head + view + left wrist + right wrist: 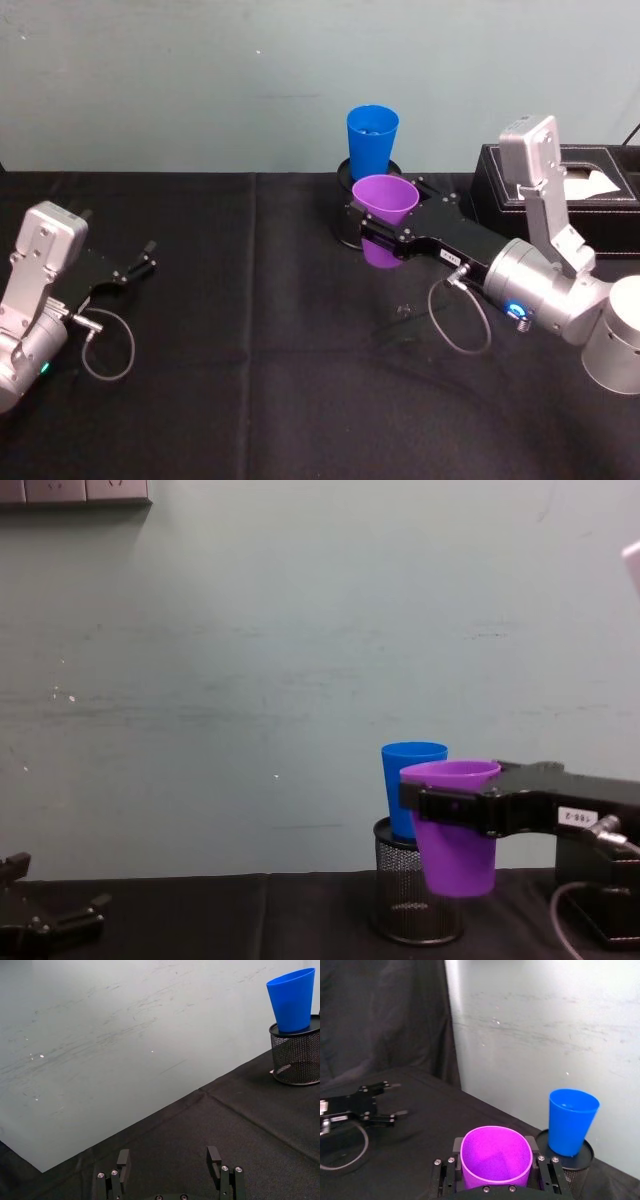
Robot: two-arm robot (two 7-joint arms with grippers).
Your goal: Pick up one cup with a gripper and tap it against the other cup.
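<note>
My right gripper (378,222) (496,1174) (452,808) is shut on the purple cup (384,217) (496,1157) (456,828), holding it upright in the air above the black cloth. The blue cup (371,140) (292,999) (571,1121) (410,786) stands upright on top of a black wire-mesh pen holder (296,1055) (414,894) just behind the purple one. In the chest view the purple cup overlaps the blue cup's right side; whether they touch I cannot tell. My left gripper (142,262) (171,1160) rests open and low at the table's left, holding nothing.
A black tissue box (565,180) sits at the back right, behind my right arm. The black tablecloth (260,380) covers the table, and a pale wall stands close behind the pen holder.
</note>
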